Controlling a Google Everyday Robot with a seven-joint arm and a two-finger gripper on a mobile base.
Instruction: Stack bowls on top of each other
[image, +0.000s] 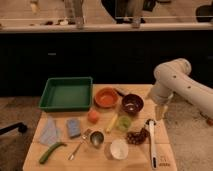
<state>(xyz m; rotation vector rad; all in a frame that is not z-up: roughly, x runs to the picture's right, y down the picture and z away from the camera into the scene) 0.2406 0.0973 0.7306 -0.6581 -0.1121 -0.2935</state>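
Jaws are wide open and hold nothing. They hang at the end of the arm, above the right edge of the table, to the right of the dark bowl and not touching it.

The wood table (90, 161) is the biggest thing. The white arm (182, 82) comes in from the right. A green tray (66, 108) sits at the far left of the table.

The orange bowl (106, 97) is just right of the tray. The dark bowl (132, 104) sits just right of the orange bowl, side by side with it. They are not stacked.

A long white tool (152, 140) lies near the right edge. A blue cloth (50, 133) and a blue sponge (73, 127) lie on the left. A green cup (124, 123) is in the middle, near the dark bowl. A white cup (119, 148) is at the near edge. A small orange ball (93, 116) sits near the orange bowl.
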